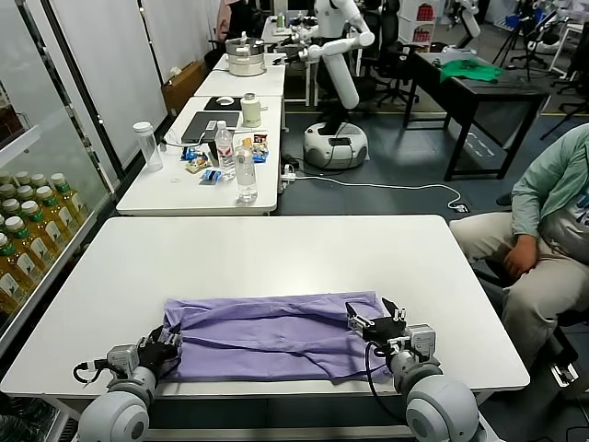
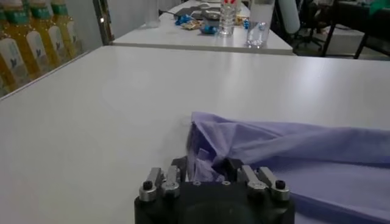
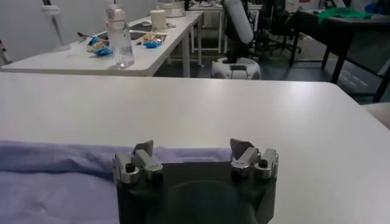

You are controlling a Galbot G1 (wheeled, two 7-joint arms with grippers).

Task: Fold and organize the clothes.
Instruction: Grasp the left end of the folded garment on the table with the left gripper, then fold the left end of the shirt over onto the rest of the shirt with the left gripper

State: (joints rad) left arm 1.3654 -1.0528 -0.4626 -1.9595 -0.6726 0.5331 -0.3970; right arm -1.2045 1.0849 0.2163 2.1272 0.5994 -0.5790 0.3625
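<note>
The lavender T-shirt (image 1: 267,333) lies as a long folded band across the near part of the white table (image 1: 276,253). No print shows on it. My left gripper (image 1: 164,347) is at the shirt's left end. In the left wrist view its fingers (image 2: 182,167) are closing on a bunched fold of the purple fabric (image 2: 204,159). My right gripper (image 1: 375,322) is raised over the shirt's right end. In the right wrist view this gripper (image 3: 192,148) is open, with its fingertips (image 3: 241,146) wide apart and nothing between them; the shirt's edge (image 3: 67,159) lies beneath.
A seated person (image 1: 543,230) is close to the table's right side. Bottles of yellow drink (image 1: 28,239) fill a shelf on the left. A second table (image 1: 207,161) behind holds water bottles and clutter. The bare far half of the white table also shows in the left wrist view (image 2: 152,85).
</note>
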